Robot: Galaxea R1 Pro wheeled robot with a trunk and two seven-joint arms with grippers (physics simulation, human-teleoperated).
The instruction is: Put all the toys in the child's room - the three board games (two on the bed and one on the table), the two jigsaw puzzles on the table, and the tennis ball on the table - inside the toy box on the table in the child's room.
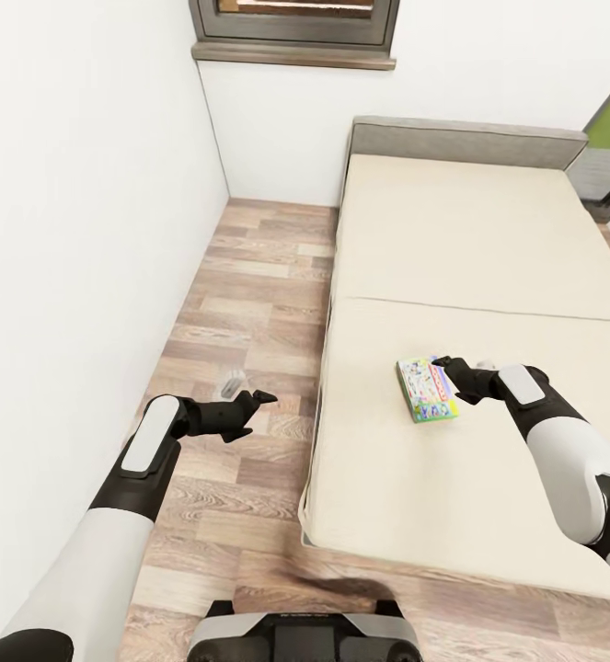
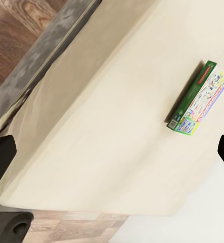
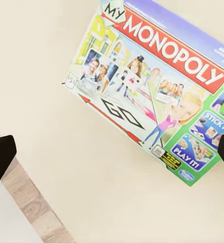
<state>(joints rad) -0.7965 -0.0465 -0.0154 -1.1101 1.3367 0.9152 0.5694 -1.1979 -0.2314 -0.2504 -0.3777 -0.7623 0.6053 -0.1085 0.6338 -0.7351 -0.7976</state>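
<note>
Monopoly box [image 1: 426, 389] lies flat on the bed [image 1: 489, 230], on the cream mattress, nearer the foot edge than the headboard, well in from both side edges. Right pincer [image 1: 454, 374] is over the box's right edge, fingers spread wide with the box between the tips in the right wrist view, gripping nothing. Left pincer [image 1: 247, 408] hangs over the wood floor [image 1: 249, 276] beside the bed's left edge, open, empty.

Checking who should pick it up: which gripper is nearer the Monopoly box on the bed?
Right. The right gripper is at the Monopoly box edge, over the bed. The left gripper hangs over the floor, beside the bed.
</note>
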